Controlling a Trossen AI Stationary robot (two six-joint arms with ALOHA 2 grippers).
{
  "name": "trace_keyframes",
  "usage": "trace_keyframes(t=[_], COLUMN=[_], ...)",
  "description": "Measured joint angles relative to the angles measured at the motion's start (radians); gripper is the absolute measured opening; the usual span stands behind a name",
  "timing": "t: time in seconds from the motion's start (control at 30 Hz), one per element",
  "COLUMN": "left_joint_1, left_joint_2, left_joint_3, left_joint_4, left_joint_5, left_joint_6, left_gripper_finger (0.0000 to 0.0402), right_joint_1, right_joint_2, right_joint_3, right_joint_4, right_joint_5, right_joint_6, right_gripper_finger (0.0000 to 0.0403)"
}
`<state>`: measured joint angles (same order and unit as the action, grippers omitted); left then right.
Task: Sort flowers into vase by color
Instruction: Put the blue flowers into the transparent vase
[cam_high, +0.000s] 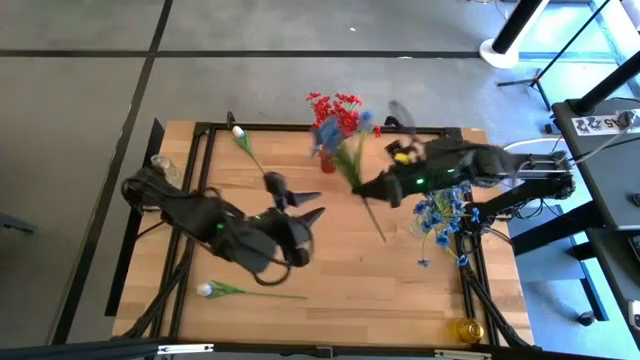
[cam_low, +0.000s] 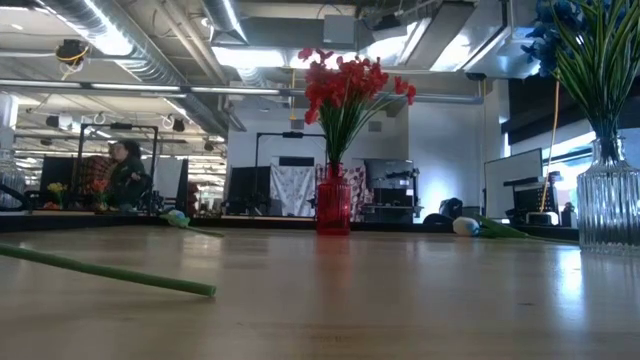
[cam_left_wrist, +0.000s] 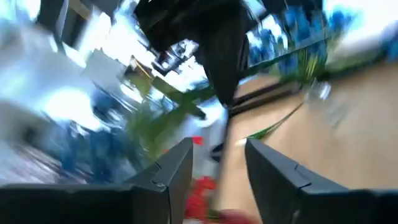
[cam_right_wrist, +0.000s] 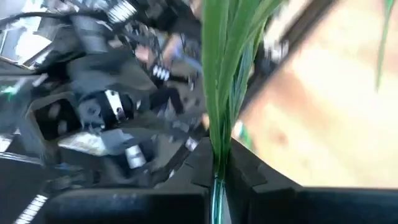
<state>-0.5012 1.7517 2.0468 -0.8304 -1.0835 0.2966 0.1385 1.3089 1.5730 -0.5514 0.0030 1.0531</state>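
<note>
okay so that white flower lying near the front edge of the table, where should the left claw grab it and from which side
Take the white flower by its thin green stem, near mid-length, coming straight down from above with the fingers set across the stem. It lies flat on the table, blossom at the left end, with bare wood around it. The left claw is open and empty, so it could take it.

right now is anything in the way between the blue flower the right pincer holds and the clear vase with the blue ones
Nothing visible blocks it. The right pincer grips the blue flower by its stem above bare table, and the clear vase stands just to its right. The red vase sits on the opposite side.
</note>
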Motion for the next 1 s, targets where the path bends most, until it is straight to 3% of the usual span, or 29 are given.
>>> trace_keyframes(t=[0.13, 0.27, 0.37, 0.57, 0.73, 1.0], left_joint_1=[0.004, 0.04, 0.073, 0.143, 0.201, 0.216], left_joint_2=[-0.056, -0.048, -0.026, 0.0, 0.045, 0.093], left_joint_3=[0.0, -0.005, -0.031, -0.049, -0.051, -0.051], left_joint_4=[-0.041, 0.043, 0.175, 0.469, 0.547, 0.734], left_joint_5=[0.188, 0.298, 0.346, 0.413, 0.462, 0.652], left_joint_6=[-0.532, -0.76, -0.766, -0.672, -0.567, -0.374], left_gripper_finger=[0.0158, 0.0157, 0.0158, 0.0183, 0.02, 0.0192], right_joint_1=[0.024, 0.068, 0.103, 0.165, 0.205, 0.208], right_joint_2=[-0.074, -0.104, -0.102, -0.1, -0.096, -0.095], right_joint_3=[0.0, 0.002, 0.002, 0.002, 0.001, 0.001], right_joint_4=[0.05, 0.179, 0.28, 0.346, 0.405, 0.387], right_joint_5=[0.141, 0.233, 0.224, 0.221, 0.215, 0.189], right_joint_6=[-0.263, -0.601, -0.76, -0.906, -0.958, -0.987], right_gripper_finger=[0.0013, 0.0013, 0.0013, 0.0013, 0.0013, 0.0013])
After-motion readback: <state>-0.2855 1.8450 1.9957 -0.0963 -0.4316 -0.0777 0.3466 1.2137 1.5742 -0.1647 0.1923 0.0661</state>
